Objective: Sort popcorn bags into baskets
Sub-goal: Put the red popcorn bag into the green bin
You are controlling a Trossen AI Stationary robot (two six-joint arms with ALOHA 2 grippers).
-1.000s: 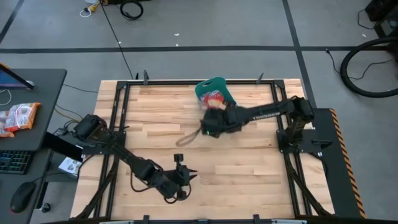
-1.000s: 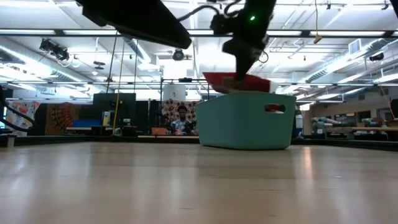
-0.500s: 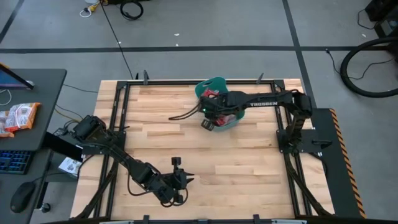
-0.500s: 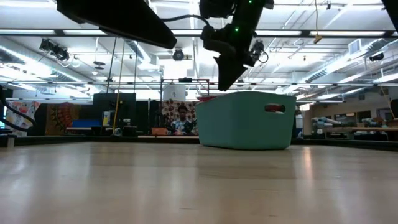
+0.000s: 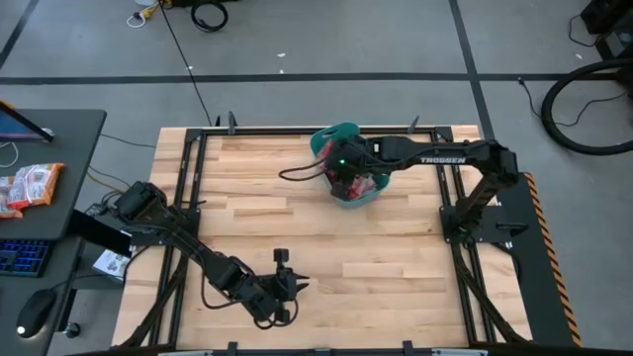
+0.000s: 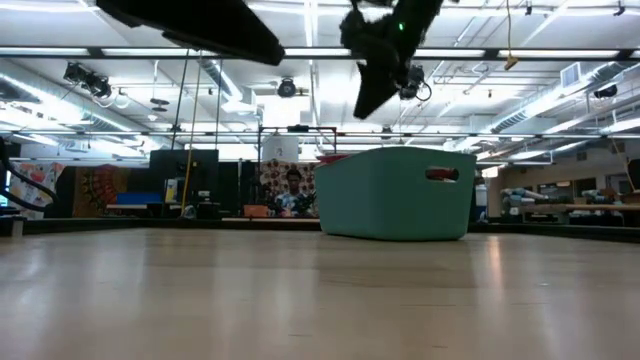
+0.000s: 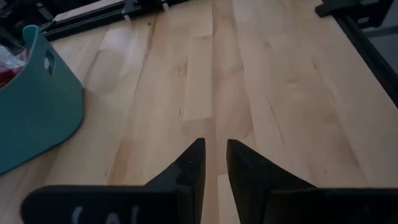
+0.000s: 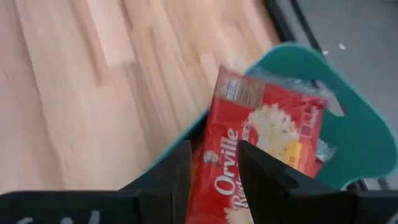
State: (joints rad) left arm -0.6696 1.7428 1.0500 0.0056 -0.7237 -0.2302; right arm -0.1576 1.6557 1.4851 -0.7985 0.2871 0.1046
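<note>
A teal basket sits near the middle of the far edge of the butcher-block table, its low walls and rounded corners holding red popcorn bags that show above the rim in the high view. The right gripper hangs directly over the tub, its arm reaching in from the table's right side; in the low view it rides clear above the basket's rim, touching nothing. Its wrist camera looks down between two parted, empty fingers onto the topmost bag: a flat red packet with a cream-yellow picture of popped corn at its centre, a brown label at one end and white "Orville" lettering along its length, lying tilted across the tub with one end toward the rim. Clear wrapping glints beside it against the teal wall, which has a cut-out handle. The left gripper waits well apart near the table's near edge, its fingers drawn almost together with only a thin gap and nothing between them, pointing across bare wood toward the table's right side.
</note>
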